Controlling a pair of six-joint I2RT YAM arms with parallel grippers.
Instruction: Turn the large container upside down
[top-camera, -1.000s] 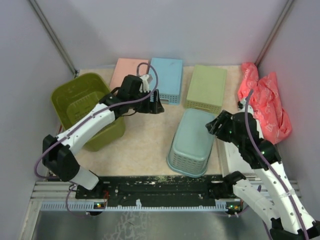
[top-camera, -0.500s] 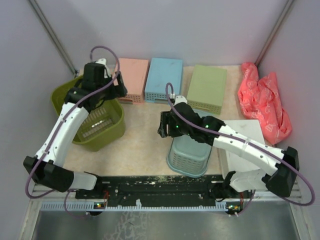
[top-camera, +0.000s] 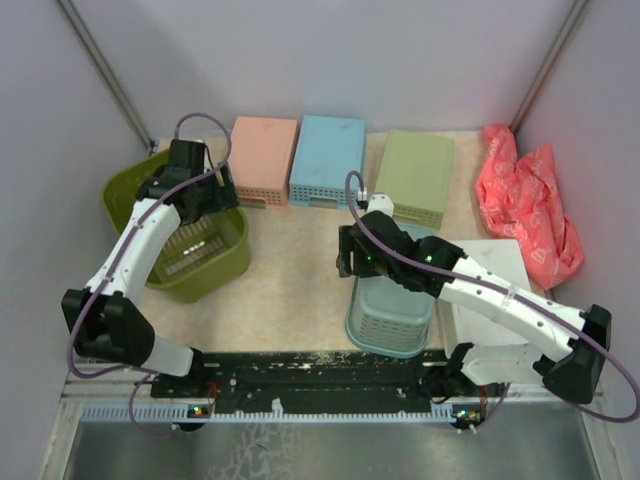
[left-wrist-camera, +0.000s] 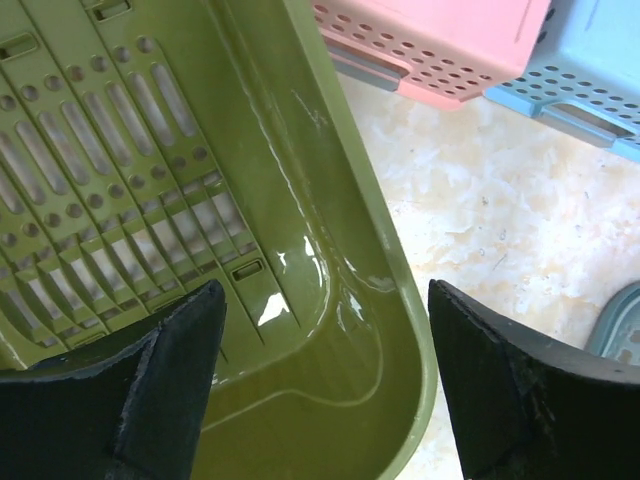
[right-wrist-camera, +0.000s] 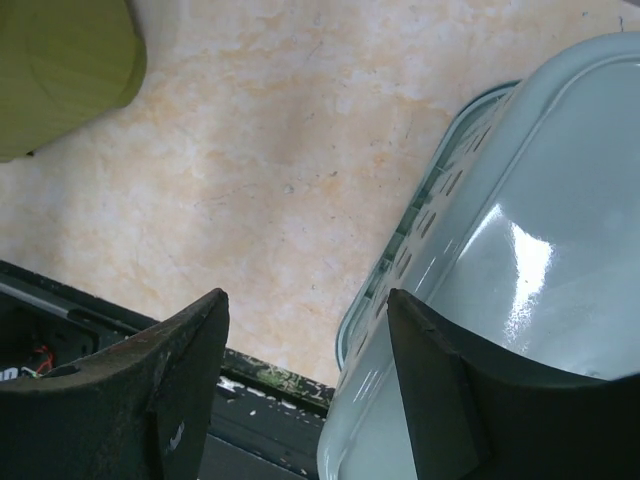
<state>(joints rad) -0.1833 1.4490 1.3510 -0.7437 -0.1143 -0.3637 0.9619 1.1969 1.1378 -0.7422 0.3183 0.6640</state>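
Both sets of jaws are spread wide and gripping nothing. Over on the left side of the desk (top-camera: 290, 270), the left jaws hang above the right-hand rim of the large container (top-camera: 205, 262), one finger over its slotted inside, the other over bare desk, and the olive wall (left-wrist-camera: 330, 330) runs between them, whether touched I cannot tell. That container sits open side up, close to the left wall. The right jaws hover over the left edge of one teal basket (top-camera: 390, 315), which lies bottom up near the front middle; one finger is above the desk, the other above its glossy base (right-wrist-camera: 520, 250). Count the rest: three flat trays along the back, pink (top-camera: 265, 155), blue (top-camera: 330, 155) and green (top-camera: 415, 175), one crumpled red bag (top-camera: 525, 205) at the right wall, and one white box (top-camera: 490, 260) beside it.
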